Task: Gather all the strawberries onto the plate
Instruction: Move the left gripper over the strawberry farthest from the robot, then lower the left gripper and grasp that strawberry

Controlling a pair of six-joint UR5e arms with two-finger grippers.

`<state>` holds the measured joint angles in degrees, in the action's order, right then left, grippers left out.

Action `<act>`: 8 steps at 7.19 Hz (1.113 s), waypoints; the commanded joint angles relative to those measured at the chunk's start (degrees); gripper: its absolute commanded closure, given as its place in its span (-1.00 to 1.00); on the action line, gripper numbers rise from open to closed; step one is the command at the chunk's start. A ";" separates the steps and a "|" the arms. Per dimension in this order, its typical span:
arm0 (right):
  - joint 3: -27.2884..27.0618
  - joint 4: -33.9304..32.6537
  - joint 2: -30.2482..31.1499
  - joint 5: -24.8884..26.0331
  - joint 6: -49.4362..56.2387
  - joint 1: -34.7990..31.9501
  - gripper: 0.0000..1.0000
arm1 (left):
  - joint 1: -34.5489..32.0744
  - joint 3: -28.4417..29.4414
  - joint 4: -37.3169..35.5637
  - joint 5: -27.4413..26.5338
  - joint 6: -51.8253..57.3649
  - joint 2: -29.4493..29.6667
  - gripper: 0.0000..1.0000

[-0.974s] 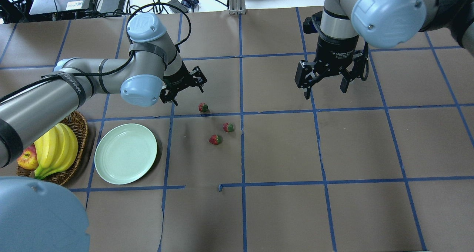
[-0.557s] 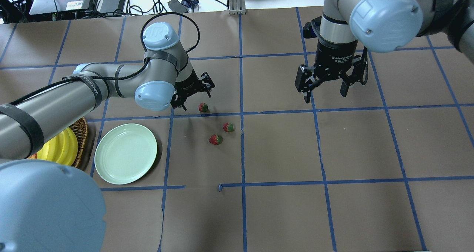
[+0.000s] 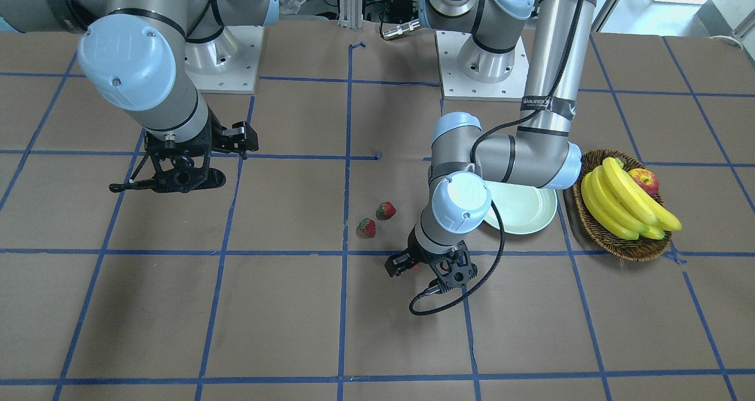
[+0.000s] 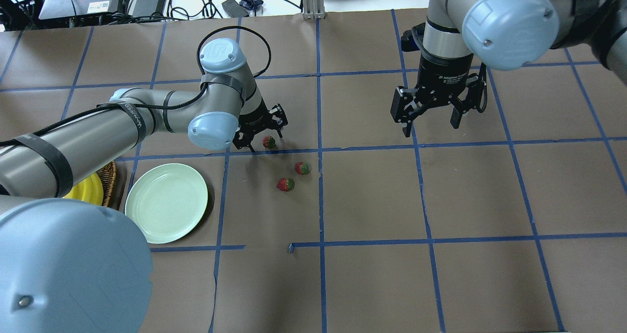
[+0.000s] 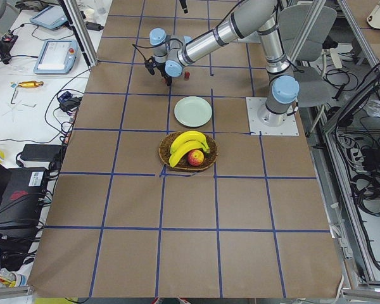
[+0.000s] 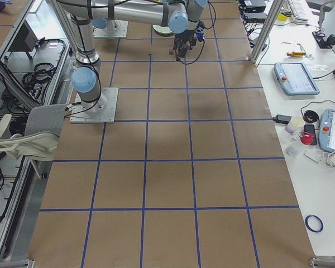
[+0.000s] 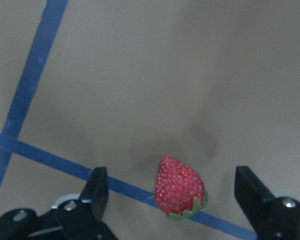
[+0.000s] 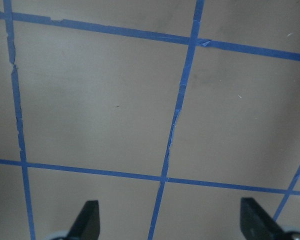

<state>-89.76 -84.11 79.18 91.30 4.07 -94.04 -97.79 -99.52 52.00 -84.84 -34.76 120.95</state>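
Three red strawberries lie on the brown table near its middle: one point(image 4: 268, 141) at the far left, one point(image 4: 302, 168) and one point(image 4: 285, 184) closer in. The pale green plate point(image 4: 166, 203) sits empty to their left. My left gripper point(image 4: 265, 140) is open and low, with its fingers on either side of the first strawberry point(image 7: 180, 192) and not touching it. In the front view this gripper point(image 3: 422, 269) hides most of that berry, while the other two point(image 3: 386, 210) point(image 3: 365, 228) show. My right gripper point(image 4: 431, 125) is open and empty, hovering over bare table at the far right.
A wicker basket point(image 3: 625, 250) with bananas point(image 3: 619, 197) and an apple point(image 3: 644, 181) stands beside the plate point(image 3: 525, 215), on the side away from the berries. Blue tape lines grid the table. The left forearm stretches over the basket and plate area.
My left gripper has moved right and down toward the far strawberry and now straddles it. The right gripper has hardly moved. The strawberries lie where they were.
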 commanded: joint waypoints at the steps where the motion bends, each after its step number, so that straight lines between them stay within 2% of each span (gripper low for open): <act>1: 0.03 -0.09 -0.07 -0.33 0.06 0.00 -1.00 | -0.03 0.29 0.29 -0.06 0.57 -0.10 1.00; 3: -0.06 -0.09 -0.07 -0.16 0.06 0.00 -1.00 | -0.03 1.61 2.22 -0.23 0.92 -1.06 1.00; 5: -0.06 -0.09 -0.34 -0.24 0.06 0.00 -1.00 | 0.41 3.54 9.66 -1.81 6.07 -5.79 1.00; 6: -0.06 -0.09 -0.34 -0.24 0.06 0.00 -1.00 | 1.63 3.37 13.35 -8.34 13.42 -7.56 1.00; 8: -0.06 -0.09 -0.51 -0.33 0.06 0.00 -1.00 | 6.80 1.88 20.64 -11.22 26.95 -9.15 1.00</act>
<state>-89.82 -84.20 78.77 91.03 4.13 -94.05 -93.82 -96.88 68.05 -94.30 -15.93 112.84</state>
